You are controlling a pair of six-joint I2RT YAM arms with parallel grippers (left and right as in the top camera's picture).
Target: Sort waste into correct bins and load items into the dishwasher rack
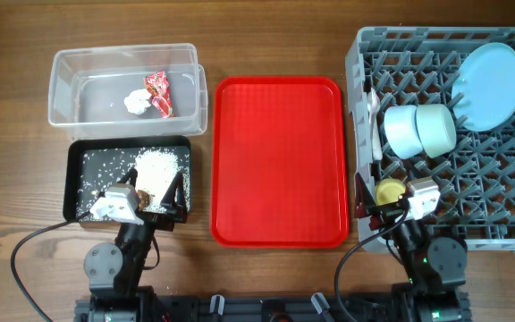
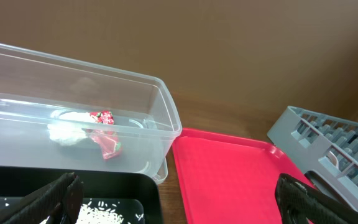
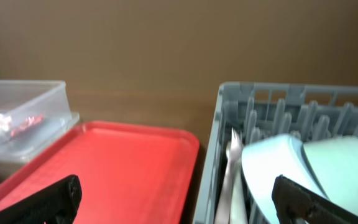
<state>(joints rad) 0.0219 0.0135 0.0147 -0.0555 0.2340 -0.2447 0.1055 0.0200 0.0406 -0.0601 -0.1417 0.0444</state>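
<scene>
Fig.: L gripper [image 2: 179, 198] above black tray [image 1: 74, 179] holding rice [image 1: 157, 165]; I read its jaws as spread wide, gripping nothing. R gripper [image 3: 176, 198] at front edge of rack [image 1: 508, 179], equally wide, empty. Wrapper [image 1: 158, 89] & tissue [image 1: 136, 101] lie in clear tub [image 1: 65, 67]. Plate [image 1: 490, 85], blue bowl [image 1: 401, 131], mint bowl [image 1: 438, 128], yellow cup [image 1: 388, 190] sit in rack.

Between my arms the red tray [image 1: 278, 161] lies bare, an open passage. On the left, the clear tub [image 1: 123, 85] raises tall walls just behind the shallow black tray [image 1: 77, 179]. On the right, the dishwasher rack [image 1: 499, 206] bars the way with wall and pegs, its far part filled by the light-blue bowl [image 1: 401, 131], mint-green bowl [image 1: 438, 128] and plate [image 1: 490, 85].
</scene>
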